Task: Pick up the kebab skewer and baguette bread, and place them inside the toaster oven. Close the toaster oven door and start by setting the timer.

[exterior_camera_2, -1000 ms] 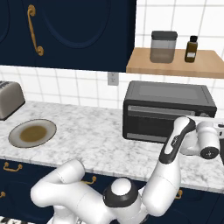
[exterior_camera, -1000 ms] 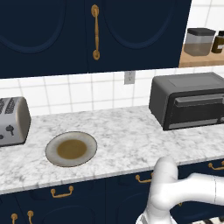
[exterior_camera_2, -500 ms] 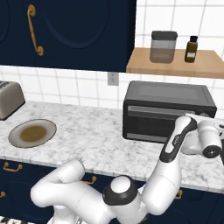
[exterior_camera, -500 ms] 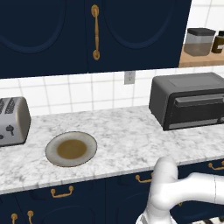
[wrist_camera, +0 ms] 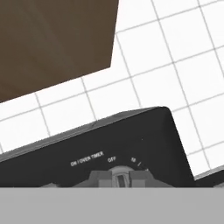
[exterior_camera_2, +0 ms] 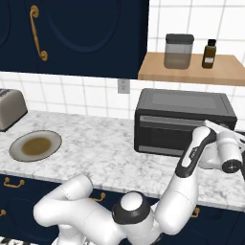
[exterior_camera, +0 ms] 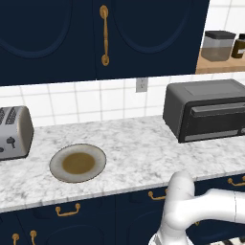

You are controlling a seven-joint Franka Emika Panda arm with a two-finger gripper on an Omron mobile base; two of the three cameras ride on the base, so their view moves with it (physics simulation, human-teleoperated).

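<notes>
At the far left the silver toaster (exterior_camera: 14, 133) stands on the bench (exterior_camera: 139, 153), then my emptied plate (exterior_camera: 78, 163), bare because, I judge, the skewer and baguette already sit behind the shut toaster oven door (exterior_camera_2: 165, 134). Further right stands the toaster oven (exterior_camera_2: 184, 122), and at its right end my pincer (exterior_camera_2: 233, 143), fingers slightly apart, has the timer knob's grip between them. Since a second ago my hand has crept slightly nearer; the rest is unchanged.
</notes>
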